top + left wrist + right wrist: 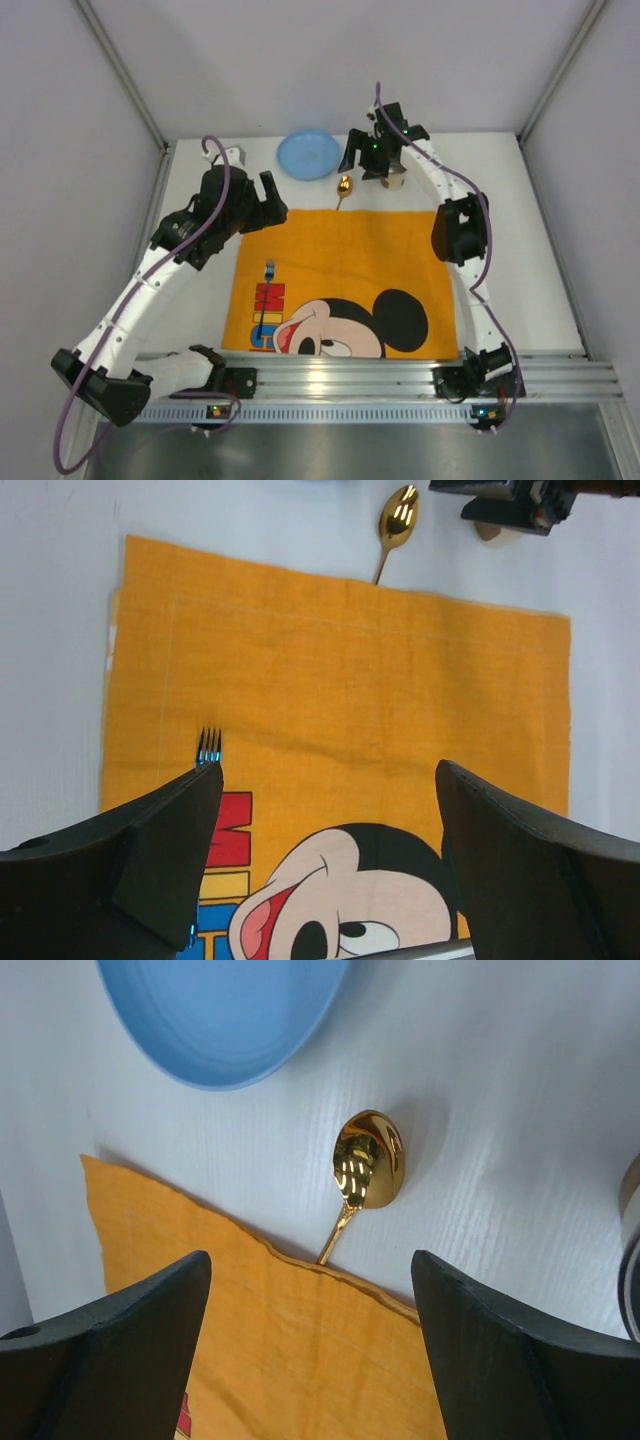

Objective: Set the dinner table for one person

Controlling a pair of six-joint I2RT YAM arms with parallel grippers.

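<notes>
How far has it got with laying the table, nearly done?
Early days. Done: the orange placemat is spread on the dinner table, with a blue fork on its left side. In hand: nothing; the left gripper and right gripper are open and empty, the right above the gold spoon. Left: spoon and blue plate lie beyond the mat's far edge.

top: high, behind arms, whole dinner table [525, 240] | wrists: close, downward | shared: gold spoon [368, 1160], orange placemat [340, 660]
</notes>
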